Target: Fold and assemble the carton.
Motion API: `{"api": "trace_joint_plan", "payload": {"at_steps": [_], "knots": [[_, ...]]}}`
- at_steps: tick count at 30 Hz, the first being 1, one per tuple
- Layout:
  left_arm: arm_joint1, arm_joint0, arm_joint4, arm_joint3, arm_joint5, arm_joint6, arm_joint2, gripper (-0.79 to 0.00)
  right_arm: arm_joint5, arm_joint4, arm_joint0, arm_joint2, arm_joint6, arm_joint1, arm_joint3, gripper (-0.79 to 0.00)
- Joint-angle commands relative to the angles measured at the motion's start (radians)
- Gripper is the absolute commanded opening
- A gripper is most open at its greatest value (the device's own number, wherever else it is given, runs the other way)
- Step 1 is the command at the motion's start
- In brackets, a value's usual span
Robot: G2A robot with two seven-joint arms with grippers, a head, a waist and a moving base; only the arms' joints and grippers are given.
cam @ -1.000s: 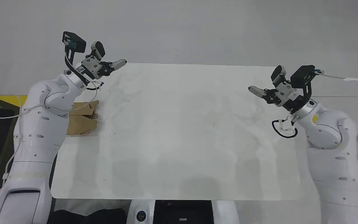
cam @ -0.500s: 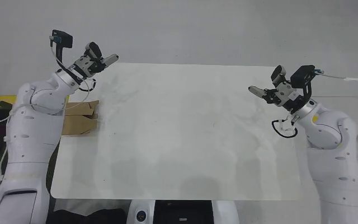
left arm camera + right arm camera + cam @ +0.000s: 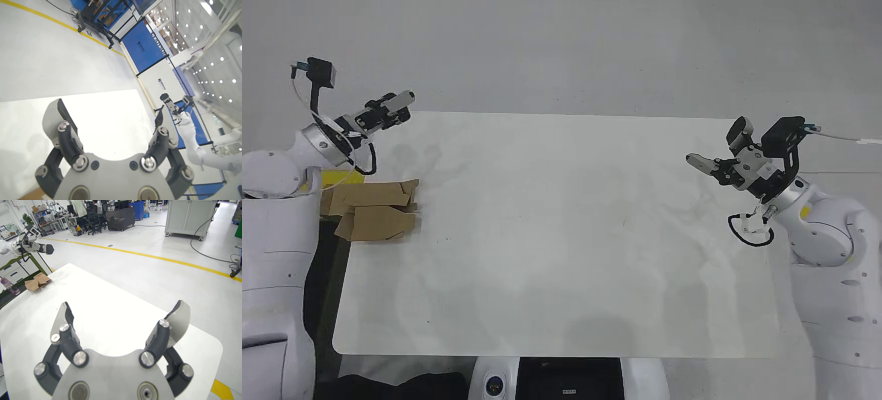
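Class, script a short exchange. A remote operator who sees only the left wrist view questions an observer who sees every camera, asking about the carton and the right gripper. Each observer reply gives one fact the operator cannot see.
Operator: My left wrist view shows open fingers over a white table. Where is the carton?
Observer: The carton lies unassembled, with its flaps loose, at the left edge of the table. It is nearer the robot than the left gripper.
Operator: I see the other arm far off. Is it holding anything?
Observer: No. The right gripper is open and empty, above the table's opposite side.
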Motion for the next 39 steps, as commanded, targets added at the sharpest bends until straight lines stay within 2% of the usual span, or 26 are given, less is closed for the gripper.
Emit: {"api": "trace_joint_plan", "payload": {"at_steps": [1, 9, 25, 32, 39], "knots": [[0.005, -0.006, 0.006, 0.027, 0.025, -0.019, -0.005, 0.000, 0.000, 0.000, 0.000, 0.000, 0.000, 0.000, 0.000, 0.000], [0.019, -0.044, 0.022, 0.138, 0.110, -0.035, -0.022, 0.000, 0.000, 0.000, 0.000, 0.000, 0.000, 0.000, 0.000, 0.000], [0.088, -0.112, 0.217, 0.368, 0.181, 0.112, -0.132, 0.000, 0.000, 0.000, 0.000, 0.000, 0.000, 0.000, 0.000, 0.000], [0.114, -0.096, 0.265, 0.426, 0.202, 0.152, -0.164, 0.000, 0.000, 0.000, 0.000, 0.000, 0.000, 0.000, 0.000, 0.000], [0.134, -0.045, 0.246, 0.475, 0.192, 0.179, -0.204, 0.000, 0.000, 0.000, 0.000, 0.000, 0.000, 0.000, 0.000, 0.000]]}}
